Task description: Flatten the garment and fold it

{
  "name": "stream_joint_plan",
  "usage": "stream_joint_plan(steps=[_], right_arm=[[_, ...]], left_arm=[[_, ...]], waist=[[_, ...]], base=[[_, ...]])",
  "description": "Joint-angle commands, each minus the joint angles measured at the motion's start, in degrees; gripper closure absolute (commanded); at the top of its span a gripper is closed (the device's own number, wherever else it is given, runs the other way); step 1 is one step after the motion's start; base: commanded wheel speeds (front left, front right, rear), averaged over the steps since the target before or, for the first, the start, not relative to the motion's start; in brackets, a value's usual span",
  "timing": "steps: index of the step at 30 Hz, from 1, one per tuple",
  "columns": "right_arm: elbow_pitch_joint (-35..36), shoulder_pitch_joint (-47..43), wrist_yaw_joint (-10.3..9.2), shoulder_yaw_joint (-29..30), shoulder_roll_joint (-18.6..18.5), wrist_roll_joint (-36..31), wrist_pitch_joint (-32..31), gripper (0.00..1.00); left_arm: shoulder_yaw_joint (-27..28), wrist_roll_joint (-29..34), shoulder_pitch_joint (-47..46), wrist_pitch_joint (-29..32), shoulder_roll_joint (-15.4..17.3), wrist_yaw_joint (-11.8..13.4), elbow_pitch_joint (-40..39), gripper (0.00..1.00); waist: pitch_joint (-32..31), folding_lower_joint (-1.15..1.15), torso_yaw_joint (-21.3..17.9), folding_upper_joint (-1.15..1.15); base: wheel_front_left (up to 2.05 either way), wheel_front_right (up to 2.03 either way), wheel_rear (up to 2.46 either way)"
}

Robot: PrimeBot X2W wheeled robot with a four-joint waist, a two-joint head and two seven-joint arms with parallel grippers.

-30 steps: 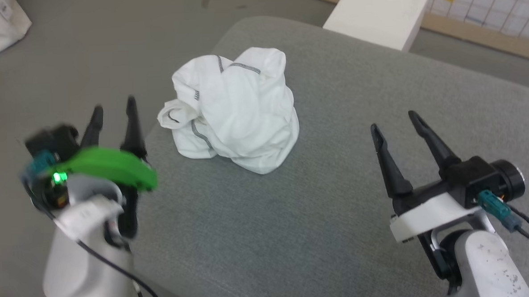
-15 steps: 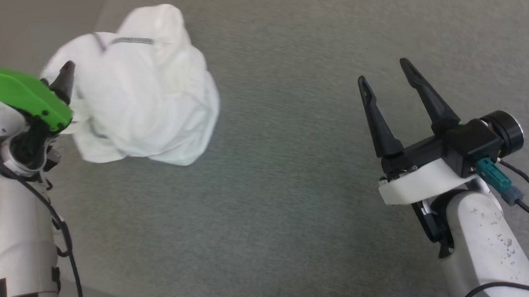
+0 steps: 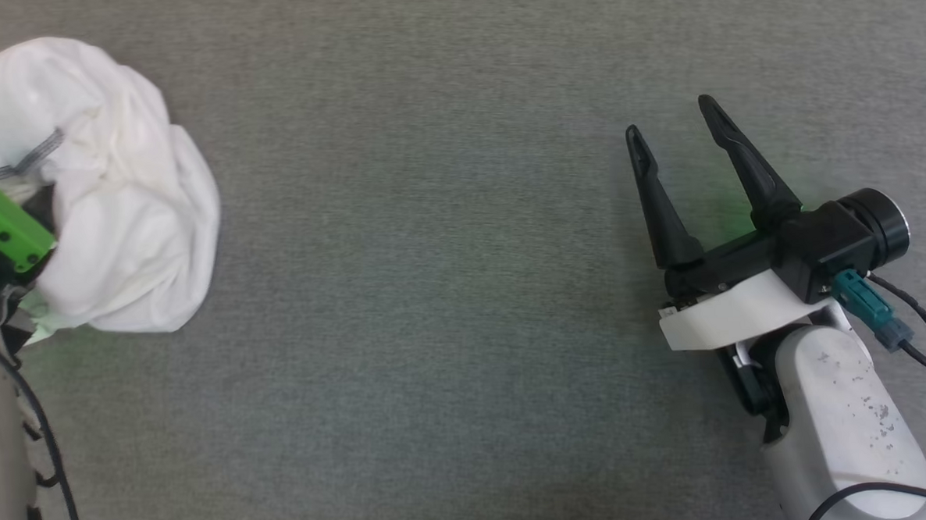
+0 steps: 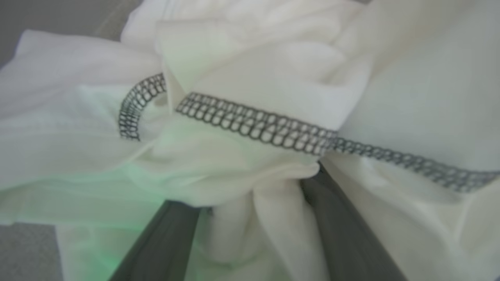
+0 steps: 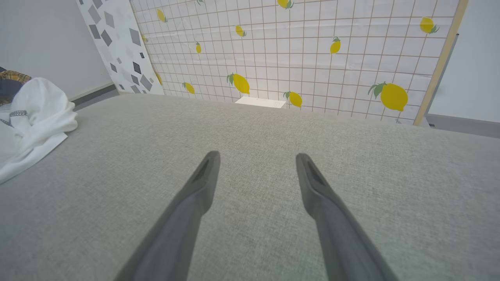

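Grey fabric cushion [image 3: 449, 307] under everything, lemon-print grid wall [image 5: 312, 47] behind it. Garment [image 3: 125, 220] is a crumpled white heap at the robot's far left on the cushion, with a dark zigzag hem [image 4: 258, 125] running across one fold. Left gripper [image 4: 248, 203] is buried in the heap: fingers spread wide, fabric bunched between them, tips hidden under a fold, not clamped on anything I can see. Right gripper [image 3: 669, 118] is well apart from the heap, over bare cushion, fingers fully spread, nothing between them. Small white box [image 5: 261, 102] past the cushion's far edge, by the wall.
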State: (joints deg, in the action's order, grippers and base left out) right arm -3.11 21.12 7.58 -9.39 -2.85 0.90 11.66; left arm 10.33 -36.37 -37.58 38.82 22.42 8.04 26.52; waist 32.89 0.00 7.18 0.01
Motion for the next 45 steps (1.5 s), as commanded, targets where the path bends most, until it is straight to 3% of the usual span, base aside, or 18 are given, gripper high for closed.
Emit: stream_joint_plan(steps=[1,2,4,8,12,16,25,32,39,45], right_arm=[[-0.2,0.8,-0.09,0.1,0.0,0.4,0.5,0.0],[-0.4,0.6,-0.09,0.2,0.0,0.5,0.6,0.0],[-0.9,0.3,-0.09,0.5,0.0,0.7,0.8,0.0],[-2.1,-0.8,-0.09,1.1,0.0,1.2,1.2,0.0],[-3.2,-2.6,-0.09,1.7,0.0,2.1,1.5,0.0],[-4.2,-5.1,-0.09,2.3,0.0,3.3,1.7,0.0],[-4.7,-9.9,-0.09,3.9,0.0,5.0,1.4,0.0],[-3.7,-13.0,-0.09,5.8,0.0,5.2,0.2,0.0],[-2.2,-14.2,-0.09,6.1,0.0,5.2,-1.0,0.0],[-1.8,-14.7,-0.09,5.9,0.0,5.7,-1.2,0.0]], left_arm=[[-2.4,0.1,4.1,2.0,-4.3,-0.1,2.5,0.36],[-2.5,0.5,4.5,1.0,-4.0,-0.2,1.8,1.0],[-2.2,2.3,4.7,-3.9,-3.1,-0.3,0.1,1.0],[-0.6,9.0,3.3,-23.6,-0.2,0.7,-1.9,1.0],[-0.4,12.7,1.2,-38.9,1.2,-0.1,-2.6,1.0],[-2.0,16.0,-0.4,-48.7,2.0,-1.3,-4.7,1.0],[-8.7,19.5,-5.8,-52.4,-0.9,-3.4,-14.3,1.0],[-15.8,18.4,-9.5,-50.2,-6.9,-6.0,-18.5,1.0],[-22.2,15.2,-12.4,-50.4,-15.8,-8.2,-15.7,1.0],[-28.2,10.7,-12.0,-49.5,-19.0,-9.5,-10.4,1.0]], waist=[[0.2,0.0,-1.3,-0.01],[-0.5,0.0,-1.1,-0.01],[-2.1,0.0,-0.7,-0.01],[-6.6,0.0,0.0,-0.01],[-12.1,0.0,0.4,-0.01],[-17.8,0.0,0.0,-0.01],[-26.0,0.0,-4.4,-0.01],[-28.6,0.0,-10.3,-0.01],[-28.8,0.0,-17.1,-0.01],[-28.0,0.0,-21.6,-0.01]], base=[[0.0,0.0,0.0],[0.0,0.0,0.0],[0.0,0.0,0.0],[0.0,0.0,0.0],[0.0,0.0,0.0],[0.0,0.0,0.0],[0.0,0.0,0.0],[0.0,0.0,0.0],[0.0,0.0,0.0],[0.0,0.0,0.0]])
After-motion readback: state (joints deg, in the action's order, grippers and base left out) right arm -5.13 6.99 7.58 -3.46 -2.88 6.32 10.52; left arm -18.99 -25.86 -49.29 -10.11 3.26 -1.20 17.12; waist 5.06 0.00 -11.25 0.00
